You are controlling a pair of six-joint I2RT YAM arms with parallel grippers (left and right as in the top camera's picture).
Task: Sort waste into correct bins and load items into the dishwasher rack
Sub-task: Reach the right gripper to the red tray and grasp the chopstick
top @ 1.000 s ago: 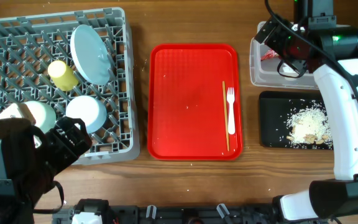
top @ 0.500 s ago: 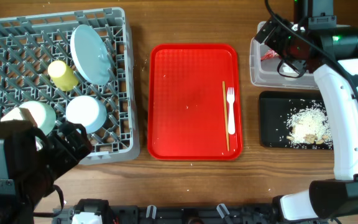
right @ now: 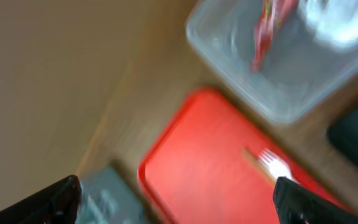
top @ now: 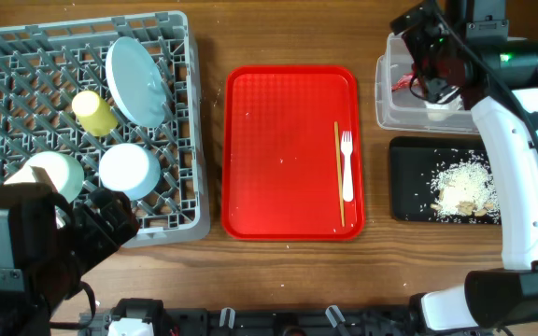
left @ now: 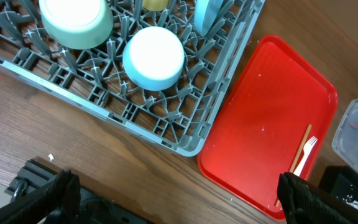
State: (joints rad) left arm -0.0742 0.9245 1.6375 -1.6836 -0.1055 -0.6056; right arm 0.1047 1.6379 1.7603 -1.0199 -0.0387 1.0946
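The fork [top: 346, 168] lies flat on the right part of the red tray [top: 283, 149]. Its long axis runs from the near edge of the table to the far edge, with the tines toward the far edge and the handle toward the robot. A thin tan stick [top: 337, 173] lies parallel to it, just beside it on its left, and is the longer of the two.

To the right of the red tray sit the tub [top: 386, 107], at the far side, and the black tray [top: 409, 201], nearer the robot. The tub holds the wrapper [top: 402, 82] and the napkin [top: 443, 105]; the black tray holds a heap of rice [top: 463, 187].

The right gripper [right: 176, 202] hangs above the tub with its jaws spread wide and nothing between them; its own view is blurred.

The rack [top: 187, 140] stands just to the left of the red tray. It carries the plate [top: 136, 79] on edge, the cup [top: 92, 112], the white bowl [top: 129, 170] and the green bowl [top: 49, 173].

The left gripper [left: 176, 198] hovers by the rack's near right corner, jaws wide apart and empty.
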